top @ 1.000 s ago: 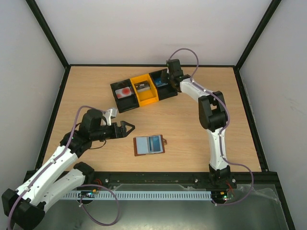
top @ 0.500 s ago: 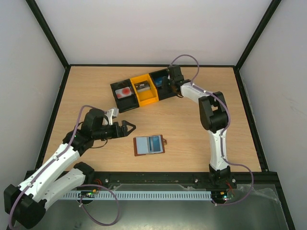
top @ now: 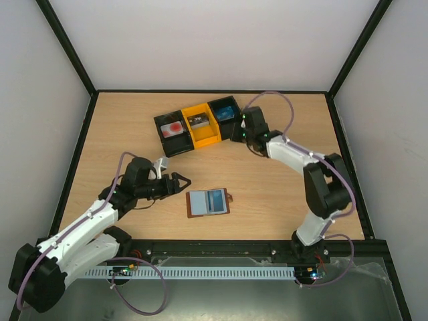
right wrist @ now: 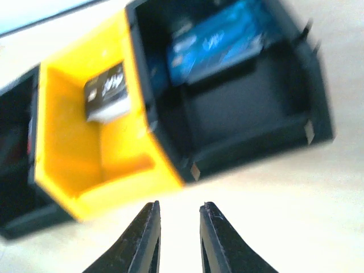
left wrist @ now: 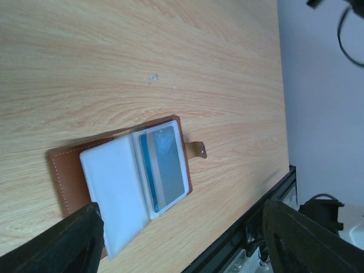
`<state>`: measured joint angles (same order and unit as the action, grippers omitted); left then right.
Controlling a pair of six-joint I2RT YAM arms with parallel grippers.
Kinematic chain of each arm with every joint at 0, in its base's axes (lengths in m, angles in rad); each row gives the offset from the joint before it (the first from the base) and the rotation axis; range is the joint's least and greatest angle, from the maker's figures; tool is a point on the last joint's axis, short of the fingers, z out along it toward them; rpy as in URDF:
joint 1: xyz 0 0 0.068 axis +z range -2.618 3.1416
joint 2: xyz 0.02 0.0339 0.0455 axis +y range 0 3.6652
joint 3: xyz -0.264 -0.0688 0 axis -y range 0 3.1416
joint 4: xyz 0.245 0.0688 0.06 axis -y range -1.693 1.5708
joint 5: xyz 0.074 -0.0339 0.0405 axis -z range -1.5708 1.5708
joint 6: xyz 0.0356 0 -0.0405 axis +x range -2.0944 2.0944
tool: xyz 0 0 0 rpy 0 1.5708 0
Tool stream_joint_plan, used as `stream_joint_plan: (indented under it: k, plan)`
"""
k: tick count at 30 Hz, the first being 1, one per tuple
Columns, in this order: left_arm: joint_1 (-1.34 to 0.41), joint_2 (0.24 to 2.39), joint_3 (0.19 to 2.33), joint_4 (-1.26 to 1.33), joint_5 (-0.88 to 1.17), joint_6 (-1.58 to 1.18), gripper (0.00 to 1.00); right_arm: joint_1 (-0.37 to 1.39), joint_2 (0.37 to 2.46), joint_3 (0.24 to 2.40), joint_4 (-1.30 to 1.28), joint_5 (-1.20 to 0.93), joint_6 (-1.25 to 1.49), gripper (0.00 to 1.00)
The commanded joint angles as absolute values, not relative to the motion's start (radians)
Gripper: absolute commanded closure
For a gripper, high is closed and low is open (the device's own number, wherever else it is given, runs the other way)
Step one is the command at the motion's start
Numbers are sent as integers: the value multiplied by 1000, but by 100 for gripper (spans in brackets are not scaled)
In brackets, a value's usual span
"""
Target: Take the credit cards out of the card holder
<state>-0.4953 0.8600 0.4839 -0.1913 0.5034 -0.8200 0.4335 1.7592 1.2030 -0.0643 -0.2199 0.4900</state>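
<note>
The brown card holder (top: 194,211) lies open on the table near the front middle, its tab (top: 231,198) on the right. In the left wrist view (left wrist: 63,170) one pocket is white and the other (left wrist: 165,165) shows blue-grey with a blue strip. My left gripper (top: 180,182) (left wrist: 182,242) is open and empty, just left of the holder. A whitish card with a red round mark (top: 174,128) lies in the tray's left compartment. My right gripper (top: 241,133) (right wrist: 177,219) is empty, its jaws a narrow gap apart, just in front of the tray.
The black-and-yellow three-part tray (top: 206,137) (right wrist: 85,193) stands at the back middle. A black-and-white card (top: 197,121) (right wrist: 107,91) lies in its yellow part, a blue card (top: 226,112) (right wrist: 219,40) in its right part. Black frame rails edge the table.
My right gripper has drawn back from over the tray's right compartment toward the near right. My left gripper has moved a little toward the card holder.
</note>
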Motion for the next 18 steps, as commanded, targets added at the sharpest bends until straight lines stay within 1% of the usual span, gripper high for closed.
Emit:
stream_joint_plan:
  k: [1,8,18]
  plan:
    - [-518,905,427,-30,541,-902,25,523,1615,1011,-14,-228,579,79]
    - [-609,989,348,152,529,-988,34,634,1411,762,42,-230,680,78]
    - [-676,1140,330,397,515,-1049,47,786,1208,511,122,-231,847,77]
